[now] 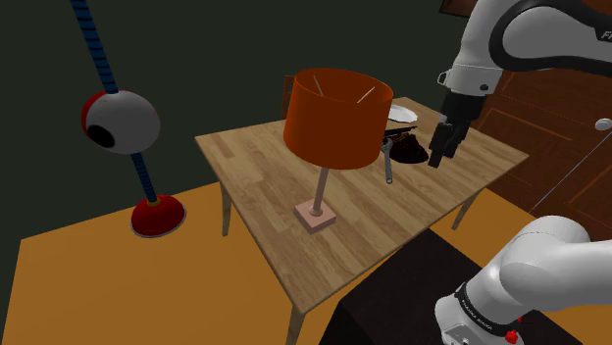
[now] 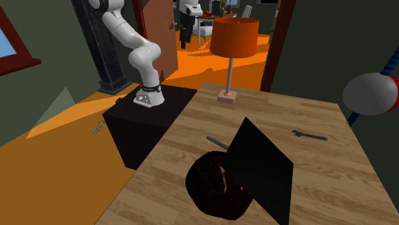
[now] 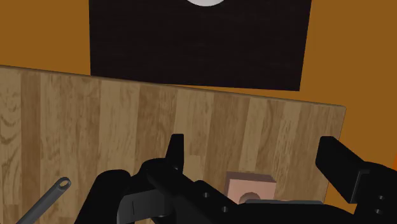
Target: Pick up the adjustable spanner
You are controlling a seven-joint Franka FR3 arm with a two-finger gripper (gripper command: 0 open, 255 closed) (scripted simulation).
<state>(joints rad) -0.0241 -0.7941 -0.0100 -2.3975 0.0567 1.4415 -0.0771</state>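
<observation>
I'm hovering the gripper (image 1: 443,144), fingers spread and empty, over the table's (image 1: 265,169) far right in the shoulder view, and I'm aiming left for the spanner (image 1: 388,165) lying just beside the lamp (image 1: 333,118), squaring across its handle.

grey spanner (image 2: 310,135) flat on wooden table (image 2: 339,185)
</observation>
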